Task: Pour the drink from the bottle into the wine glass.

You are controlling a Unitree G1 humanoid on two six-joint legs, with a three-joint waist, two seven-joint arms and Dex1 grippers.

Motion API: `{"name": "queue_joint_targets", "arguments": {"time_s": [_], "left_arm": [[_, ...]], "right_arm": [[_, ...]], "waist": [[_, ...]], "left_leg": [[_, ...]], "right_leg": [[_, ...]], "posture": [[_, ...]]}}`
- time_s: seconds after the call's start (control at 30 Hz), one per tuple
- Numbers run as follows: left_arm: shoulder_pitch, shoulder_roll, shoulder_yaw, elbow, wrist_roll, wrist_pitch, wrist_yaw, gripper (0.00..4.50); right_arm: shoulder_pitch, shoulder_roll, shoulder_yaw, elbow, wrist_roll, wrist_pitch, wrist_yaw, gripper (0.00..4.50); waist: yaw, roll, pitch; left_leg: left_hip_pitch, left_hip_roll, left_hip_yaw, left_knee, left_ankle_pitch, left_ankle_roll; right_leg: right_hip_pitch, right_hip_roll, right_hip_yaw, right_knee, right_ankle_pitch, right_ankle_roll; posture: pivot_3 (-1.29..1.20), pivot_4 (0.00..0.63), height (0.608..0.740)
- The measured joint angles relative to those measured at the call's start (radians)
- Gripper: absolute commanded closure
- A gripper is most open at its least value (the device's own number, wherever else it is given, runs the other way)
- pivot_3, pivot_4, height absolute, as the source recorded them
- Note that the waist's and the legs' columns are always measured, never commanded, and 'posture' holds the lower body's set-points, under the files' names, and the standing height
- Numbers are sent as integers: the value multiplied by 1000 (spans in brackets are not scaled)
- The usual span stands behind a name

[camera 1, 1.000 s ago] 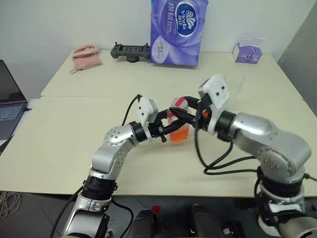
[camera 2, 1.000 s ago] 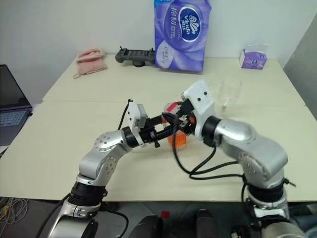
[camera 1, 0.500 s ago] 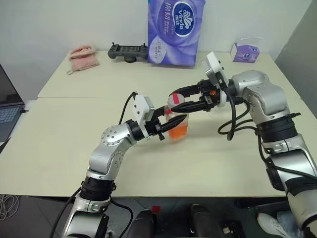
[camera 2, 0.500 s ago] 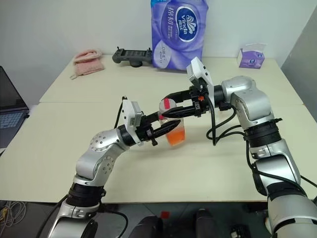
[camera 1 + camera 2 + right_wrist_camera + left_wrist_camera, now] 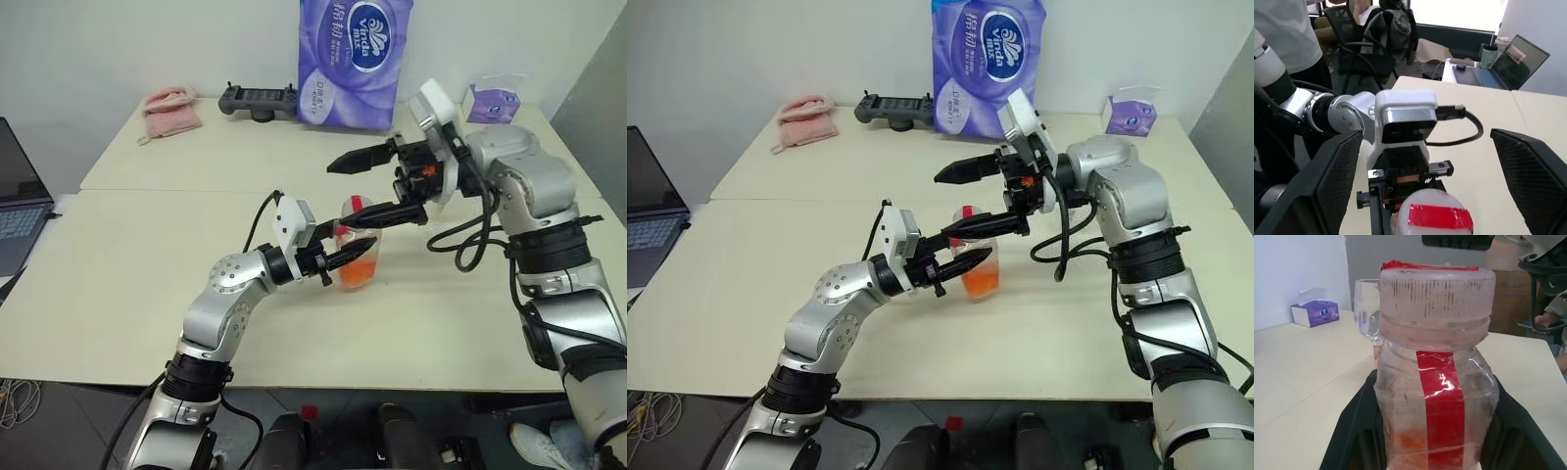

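At table centre, the left gripper (image 5: 345,257) clenches the capped bottle (image 5: 357,257) holding orange-red drink (image 5: 358,273), while the right gripper (image 5: 364,196), at its 12 o'clock, hangs released, the wine glass (image 5: 1368,311) standing beyond.

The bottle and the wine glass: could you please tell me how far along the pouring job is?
Done: the left gripper is shut on the bottle. In hand: the open right gripper hangs by its cap, which is on. Left: uncapping, then pouring the drink into the empty wine glass.
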Motion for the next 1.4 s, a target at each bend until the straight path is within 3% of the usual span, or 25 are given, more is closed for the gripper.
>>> {"name": "queue_joint_targets", "arguments": {"time_s": [0.23, 0.43, 0.6, 0.77, 0.97, 1.2, 1.4], "left_arm": [[-3, 4, 3, 2, 1, 0, -12, 2714], [-3, 2, 3, 2, 3, 0, -13, 2714], [-4, -1, -1, 3, 3, 0, -18, 2714], [-4, -3, -1, 4, 3, 0, -21, 2714], [-4, -5, -1, 6, 3, 0, -21, 2714], [-3, -5, -1, 7, 3, 0, -20, 2714], [-1, -5, -1, 33, 5, -4, -19, 2714]], "right_arm": [[137, -51, -34, -232, -35, 134, -255, 0], [302, -23, -122, -531, 45, 309, -505, 0], [323, 7, -116, -677, 80, 414, -653, 0], [322, 40, -63, -675, 38, 426, -763, 0], [322, 37, -24, -646, 7, 425, -789, 0], [320, 107, -55, -581, 23, 444, -849, 0], [320, 95, -83, -583, 49, 490, -877, 0]], "waist": [[2, 0, 0], [3, 0, 0], [1, 0, 0], [1, 0, 0], [1, 0, 0], [1, 0, 0], [1, 0, 0]], "left_leg": [[-2, 0, 0, 0, 0, -1], [-5, 1, 0, 1, 1, -1], [-5, 0, 0, 2, 0, 0], [-5, -1, 1, 2, 1, -1], [-5, -1, 1, 2, 1, -1], [-5, -1, 1, 1, 1, -1], [-5, -1, 0, 1, 1, -1]], "right_leg": [[-2, 0, 1, 1, 0, 0], [-4, 0, 1, 1, 0, 0], [-4, 0, 0, 1, 0, 0], [-4, 1, 0, 2, 1, -1], [-4, 1, 0, 2, 1, -1], [-4, 1, 0, 2, 1, -2], [-4, 1, 0, 2, 1, -2]], "posture": [[0, 150, 740], [0, 150, 740], [0, 150, 740], [0, 150, 740], [0, 150, 740], [0, 150, 740], [0, 150, 740]]}}
